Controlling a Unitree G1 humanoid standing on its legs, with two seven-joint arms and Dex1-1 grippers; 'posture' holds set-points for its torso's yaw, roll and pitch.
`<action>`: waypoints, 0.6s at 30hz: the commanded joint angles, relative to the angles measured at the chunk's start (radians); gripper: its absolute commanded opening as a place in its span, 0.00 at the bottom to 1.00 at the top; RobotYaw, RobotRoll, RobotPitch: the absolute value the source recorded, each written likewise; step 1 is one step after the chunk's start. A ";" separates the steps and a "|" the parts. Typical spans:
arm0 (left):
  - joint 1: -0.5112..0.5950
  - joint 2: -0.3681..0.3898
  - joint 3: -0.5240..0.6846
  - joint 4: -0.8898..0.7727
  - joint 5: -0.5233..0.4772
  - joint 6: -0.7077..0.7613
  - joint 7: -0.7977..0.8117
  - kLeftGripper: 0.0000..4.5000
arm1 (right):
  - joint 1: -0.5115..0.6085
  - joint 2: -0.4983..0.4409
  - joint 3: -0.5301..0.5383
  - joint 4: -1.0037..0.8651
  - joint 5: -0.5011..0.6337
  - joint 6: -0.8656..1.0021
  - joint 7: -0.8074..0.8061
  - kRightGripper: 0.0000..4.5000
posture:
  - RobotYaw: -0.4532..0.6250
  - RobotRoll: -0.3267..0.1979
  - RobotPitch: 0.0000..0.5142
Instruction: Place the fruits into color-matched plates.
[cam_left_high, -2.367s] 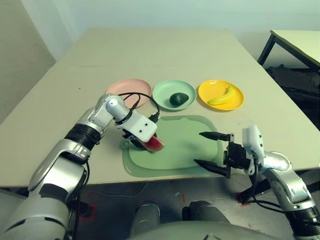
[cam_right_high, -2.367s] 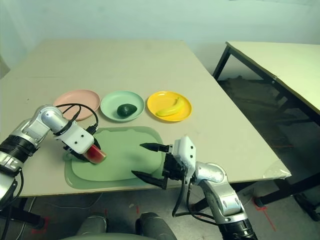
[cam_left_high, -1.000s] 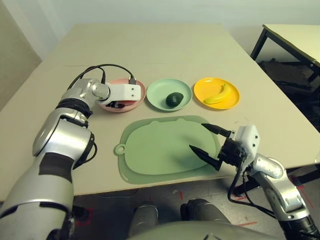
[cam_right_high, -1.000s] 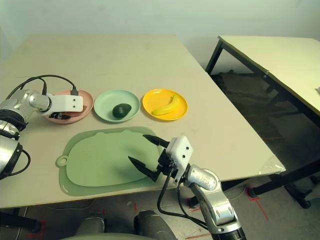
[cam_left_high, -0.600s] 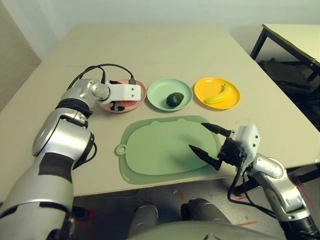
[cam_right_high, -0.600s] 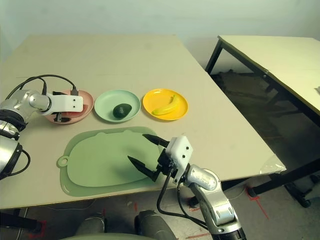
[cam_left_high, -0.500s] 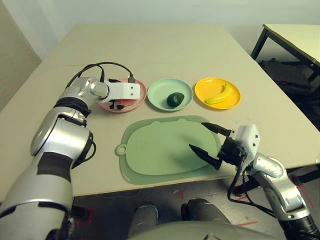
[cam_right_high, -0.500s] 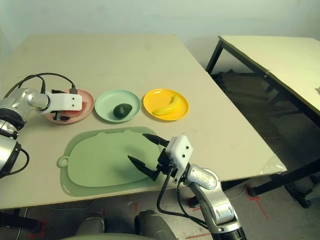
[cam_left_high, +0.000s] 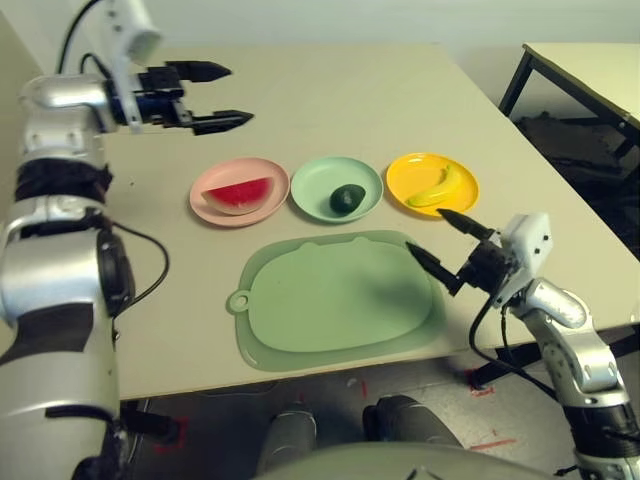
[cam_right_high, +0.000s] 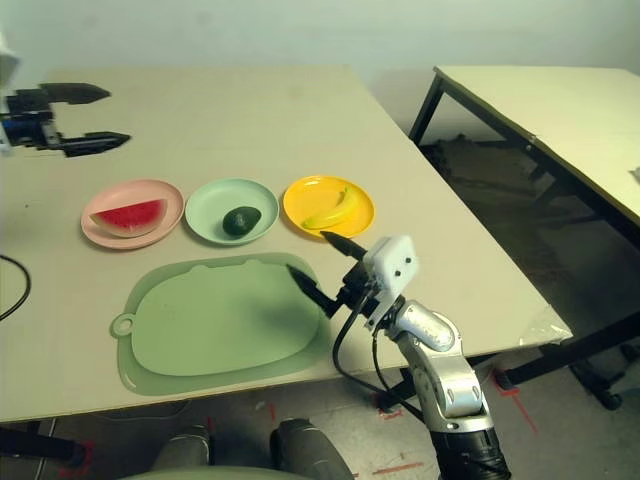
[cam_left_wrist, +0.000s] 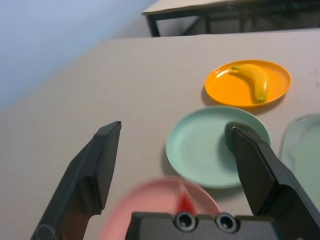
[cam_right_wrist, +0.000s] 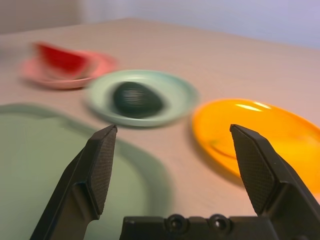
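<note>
Left claw (cam_left_high: 241, 94): spread wide, with nothing held; it has been pulled back from the pink plate.
Watermelon wedge (cam_left_high: 238, 197): now let go and left on the pink plate (cam_left_high: 240, 167), red matched with pink.
Avocado (cam_left_high: 347, 199): held by the mint green plate (cam_left_high: 318, 185), just beside the pink one.
Banana (cam_left_high: 435, 190): kept on the yellow plate (cam_left_high: 415, 170).
Right claw (cam_left_high: 425, 229): opened wide, nothing gripped.
Job: all fruits seem matched; no more moving should be needed.
</note>
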 joint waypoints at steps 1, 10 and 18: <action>0.223 -0.040 0.108 -0.265 -0.090 0.128 0.147 0.99 | 0.040 0.011 -0.064 0.057 -0.002 -0.056 -0.030 1.00 | 0.46 0.62 0.09; 0.565 -0.212 0.295 -0.541 -0.204 0.191 0.472 0.99 | 0.180 0.014 -0.203 0.150 0.086 -0.195 0.051 1.00 | 0.47 0.62 0.10; 0.618 -0.312 0.229 -0.465 -0.176 0.091 0.539 0.99 | 0.241 0.009 -0.235 0.140 0.162 -0.210 0.134 1.00 | 0.45 0.62 0.11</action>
